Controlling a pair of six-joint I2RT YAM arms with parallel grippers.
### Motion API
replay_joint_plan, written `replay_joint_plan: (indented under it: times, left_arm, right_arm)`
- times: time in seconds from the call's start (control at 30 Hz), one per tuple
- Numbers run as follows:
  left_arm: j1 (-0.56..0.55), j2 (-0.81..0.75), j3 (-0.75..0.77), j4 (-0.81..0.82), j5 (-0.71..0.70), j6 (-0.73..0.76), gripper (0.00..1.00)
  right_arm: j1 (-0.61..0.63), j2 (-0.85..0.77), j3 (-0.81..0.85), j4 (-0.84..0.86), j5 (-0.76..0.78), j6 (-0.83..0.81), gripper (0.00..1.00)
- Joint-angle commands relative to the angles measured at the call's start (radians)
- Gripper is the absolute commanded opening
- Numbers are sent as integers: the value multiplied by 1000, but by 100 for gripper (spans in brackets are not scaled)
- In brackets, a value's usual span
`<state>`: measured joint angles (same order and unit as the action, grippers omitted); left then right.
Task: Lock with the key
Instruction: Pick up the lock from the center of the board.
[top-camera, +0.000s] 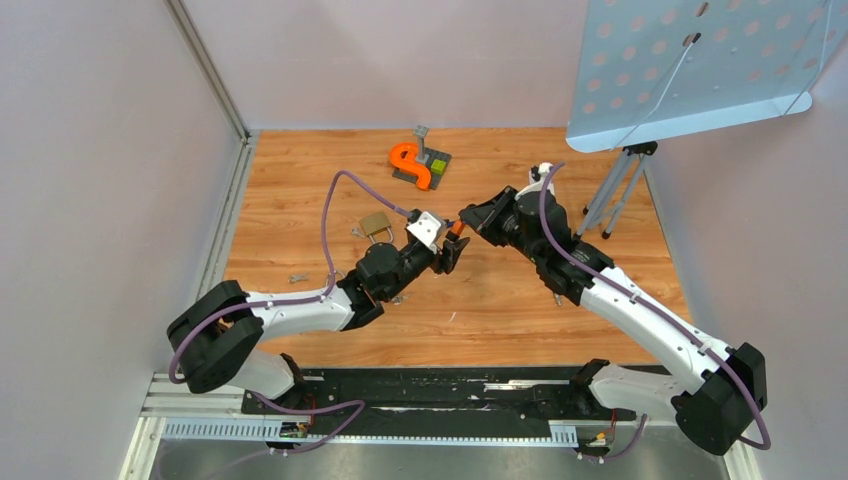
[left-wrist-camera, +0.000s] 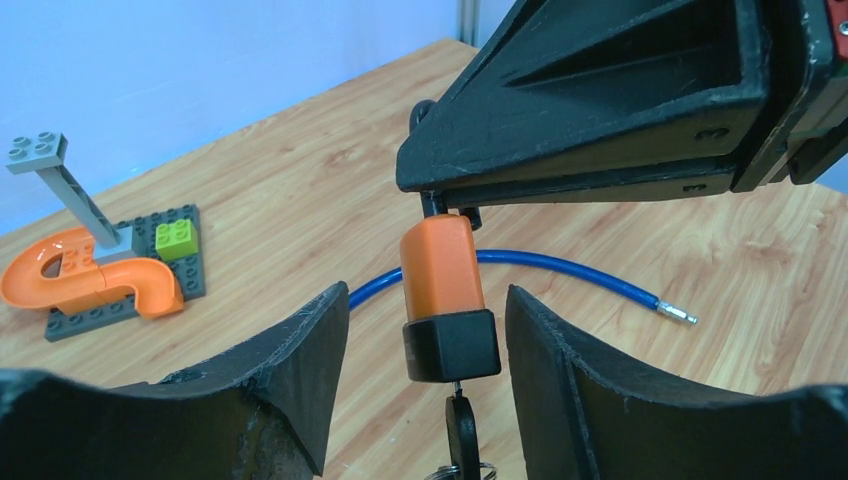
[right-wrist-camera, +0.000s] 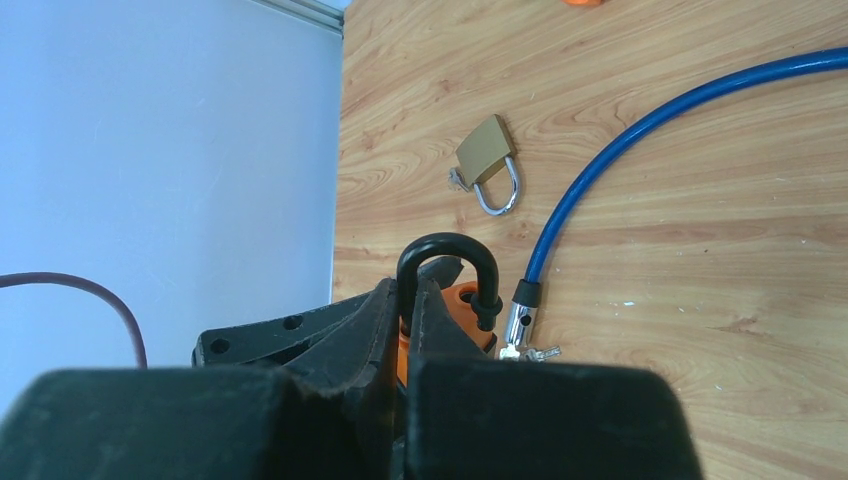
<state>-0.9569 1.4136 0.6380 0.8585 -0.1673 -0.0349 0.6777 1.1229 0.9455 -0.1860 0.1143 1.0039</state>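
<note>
An orange padlock (left-wrist-camera: 440, 265) with a black base (left-wrist-camera: 450, 345) hangs in the air by its black shackle (right-wrist-camera: 447, 250). My right gripper (right-wrist-camera: 412, 300) is shut on one leg of the shackle. The shackle's free end sits beside the hole in the orange body (right-wrist-camera: 462, 300). A black-headed key (left-wrist-camera: 461, 430) sticks out of the base with a ring on it. My left gripper (left-wrist-camera: 428, 292) is open, its fingers (left-wrist-camera: 310, 350) on either side of the base and apart from it. In the top view the padlock (top-camera: 457, 229) is between the left gripper (top-camera: 450, 252) and the right gripper (top-camera: 470, 215).
A brass padlock (top-camera: 374, 223) lies on the wooden table left of the grippers. A blue cable (left-wrist-camera: 570, 270) lies under them, with small keys (right-wrist-camera: 530, 352) near its end. A brick build with an orange chute (top-camera: 420, 163) stands at the back, and a tripod (top-camera: 620, 185) with a perforated board (top-camera: 700, 60) at the right.
</note>
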Motion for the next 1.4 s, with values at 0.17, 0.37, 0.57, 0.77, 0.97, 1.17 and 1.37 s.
replay_joint_plan:
  times: [0.17,0.37,0.57,0.77,0.97,1.17,1.37]
  left_arm:
    - [-7,-32,2,106,-18,6,50]
    - [-8,-35,-4,112,-17,11,47]
    - [-7,-38,-2,94,-35,4,1]
    - [-8,-65,9,29,-80,-13,0]
    - [16,-101,29,-90,-118,1,0]
    - [132,-186,73,-324,170,-41,0]
    - [262,-244,232,-776,667,73,0]
  right_arm:
    - [5,-15,48,48,-7,38,0]
    - [4,-7,43,48,-11,51,0]
    - [4,12,49,48,-24,52,0]
    - [3,17,25,48,-18,64,40]
    - [-3,-50,-38,68,-36,16,57]
    - [-6,-108,-78,156,-82,-268,58]
    - [-9,-98,-23,177,-399,-521,57]
